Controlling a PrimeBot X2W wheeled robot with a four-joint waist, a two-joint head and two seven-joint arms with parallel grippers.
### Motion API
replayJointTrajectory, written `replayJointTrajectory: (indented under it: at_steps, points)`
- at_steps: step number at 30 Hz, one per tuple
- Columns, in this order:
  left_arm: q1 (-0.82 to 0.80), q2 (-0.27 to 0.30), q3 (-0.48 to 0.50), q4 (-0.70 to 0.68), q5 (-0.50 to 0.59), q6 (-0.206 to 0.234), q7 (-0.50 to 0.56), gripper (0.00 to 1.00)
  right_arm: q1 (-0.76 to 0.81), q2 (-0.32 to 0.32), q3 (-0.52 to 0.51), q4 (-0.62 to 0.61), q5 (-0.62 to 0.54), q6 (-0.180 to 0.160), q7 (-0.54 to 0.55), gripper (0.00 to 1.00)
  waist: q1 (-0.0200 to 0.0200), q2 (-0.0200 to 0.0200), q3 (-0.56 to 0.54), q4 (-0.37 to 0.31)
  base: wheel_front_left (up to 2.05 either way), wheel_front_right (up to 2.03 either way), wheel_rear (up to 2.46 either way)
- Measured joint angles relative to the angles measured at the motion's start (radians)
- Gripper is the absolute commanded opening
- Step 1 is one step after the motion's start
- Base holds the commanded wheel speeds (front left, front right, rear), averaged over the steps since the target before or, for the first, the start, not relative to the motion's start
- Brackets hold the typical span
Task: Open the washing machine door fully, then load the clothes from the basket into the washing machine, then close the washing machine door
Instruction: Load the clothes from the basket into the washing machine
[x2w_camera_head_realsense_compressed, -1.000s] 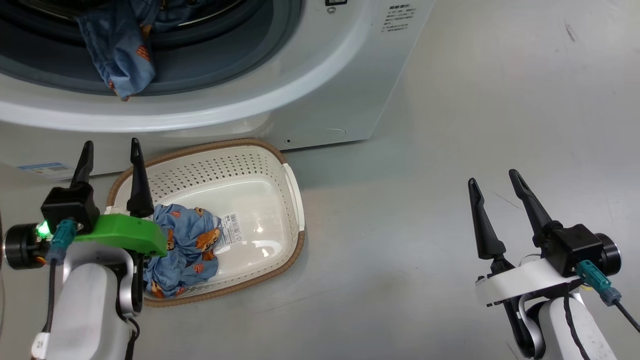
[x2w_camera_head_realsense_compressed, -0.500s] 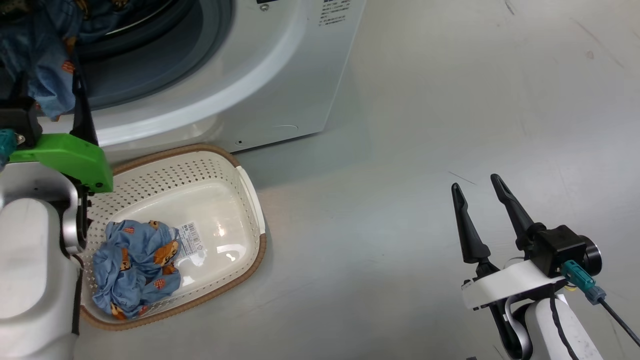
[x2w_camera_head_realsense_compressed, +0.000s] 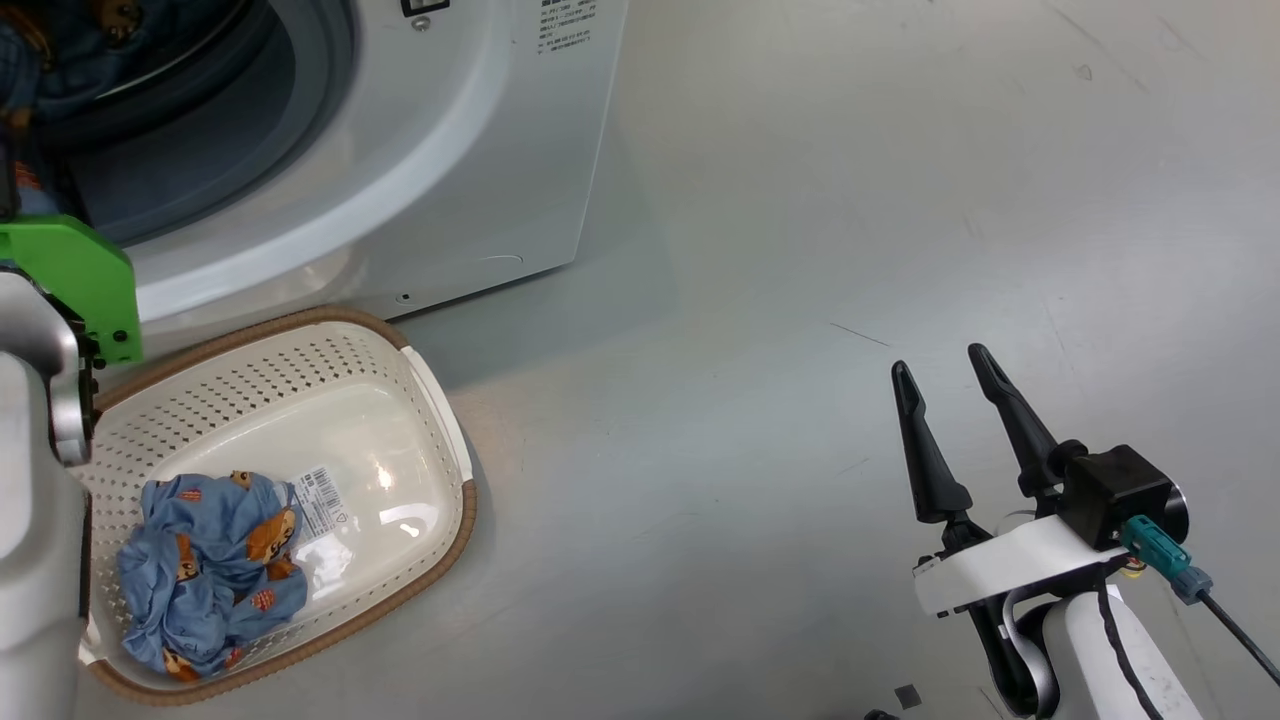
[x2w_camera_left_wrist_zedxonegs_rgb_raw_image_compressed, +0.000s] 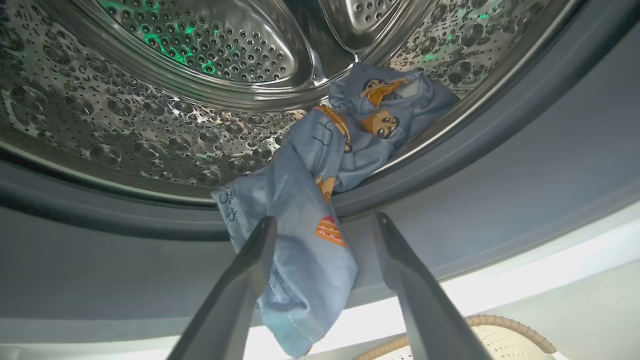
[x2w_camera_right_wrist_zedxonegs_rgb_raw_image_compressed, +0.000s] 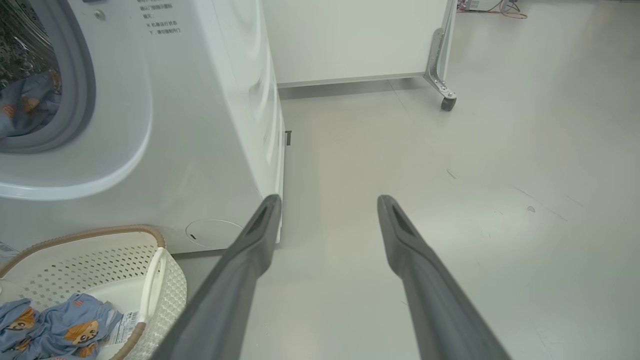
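The white washing machine (x2w_camera_head_realsense_compressed: 450, 150) stands at the upper left with its mouth uncovered; its door is out of view. A blue bear-print garment (x2w_camera_left_wrist_zedxonegs_rgb_raw_image_compressed: 310, 200) lies half in the steel drum (x2w_camera_left_wrist_zedxonegs_rgb_raw_image_compressed: 150, 100) and hangs out over the grey gasket (x2w_camera_left_wrist_zedxonegs_rgb_raw_image_compressed: 500, 150). My left gripper (x2w_camera_left_wrist_zedxonegs_rgb_raw_image_compressed: 324, 218) is open just in front of that hanging cloth, one finger on each side, not closed on it. The cream basket (x2w_camera_head_realsense_compressed: 300, 380) sits on the floor below the machine with crumpled blue clothes (x2w_camera_head_realsense_compressed: 205, 570) in its near corner. My right gripper (x2w_camera_head_realsense_compressed: 936, 360) is open and empty over bare floor, far right of the basket.
My left arm's green mount (x2w_camera_head_realsense_compressed: 75, 280) stands at the left edge, above the basket's back rim. A white panel on a caster (x2w_camera_right_wrist_zedxonegs_rgb_raw_image_compressed: 448, 102) stands behind the machine. Grey floor (x2w_camera_head_realsense_compressed: 800, 250) stretches to the right of the machine and basket.
The camera has turned right, shifting the scene left. My left gripper has moved from above the basket's rim to the drum mouth. The right gripper has moved a little to the right, still open.
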Motion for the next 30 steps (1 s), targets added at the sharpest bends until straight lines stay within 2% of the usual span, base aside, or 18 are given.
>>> replayJointTrajectory:
  at_steps: [11, 13, 14, 16, 21, 22, 24, 28, 30]
  points:
    - [-0.042, 0.012, -0.003, 0.074, 0.051, 0.009, 0.078, 0.98, 0.0, 0.001, 0.001, -0.005, 0.008, -0.001, 0.0, 1.0, 0.0, 0.0, 0.014, -0.011, 0.0, 0.0, 0.0]
    - [-0.054, 0.012, -0.001, 0.08, 0.052, 0.012, 0.079, 0.82, 0.0, 0.001, 0.001, -0.005, 0.014, -0.001, 0.0, 1.0, 0.0, 0.0, 0.016, -0.011, 0.0, 0.0, 0.0]
    - [-0.054, 0.012, -0.001, 0.08, 0.052, 0.012, 0.079, 0.67, 0.0, 0.001, 0.001, -0.005, 0.014, -0.001, 0.0, 1.0, 0.0, 0.0, 0.016, -0.011, 0.0, 0.0, 0.0]
    - [-0.057, 0.012, 0.001, 0.1, 0.053, 0.013, 0.089, 0.52, 0.0, 0.001, 0.001, -0.005, 0.014, -0.001, 0.0, 1.0, 0.0, 0.0, 0.019, -0.011, 0.0, 0.0, 0.0]
    - [-0.058, 0.015, 0.0, 0.132, 0.078, 0.016, 0.107, 0.46, 0.0, 0.001, 0.002, -0.007, 0.014, -0.001, 0.0, 1.0, 0.0, 0.0, 0.026, -0.012, 0.0, 0.0, 0.0]
    - [-0.059, 0.015, -0.001, 0.135, 0.083, 0.016, 0.11, 0.43, 0.0, 0.001, 0.002, -0.007, 0.014, -0.002, 0.0, 1.0, 0.0, 0.0, 0.028, -0.012, 0.0, 0.0, 0.0]
    - [-0.067, 0.016, -0.004, 0.141, 0.094, 0.016, 0.116, 0.27, 0.0, 0.001, 0.002, -0.007, 0.014, -0.002, 0.0, 1.0, 0.0, 0.0, 0.03, -0.011, 0.0, 0.0, 0.0]
    - [-0.093, 0.02, -0.009, 0.152, 0.106, 0.016, 0.122, 0.24, -0.001, 0.001, 0.005, -0.007, 0.014, -0.002, 0.0, 1.0, 0.0, 0.0, 0.036, -0.012, 0.0, 0.0, 0.0]
    - [-0.101, 0.026, -0.01, 0.162, 0.108, 0.016, 0.128, 0.16, -0.002, 0.001, 0.008, -0.007, 0.015, -0.002, 0.0, 1.0, 0.0, 0.0, 0.038, -0.013, 0.0, 0.0, 0.0]
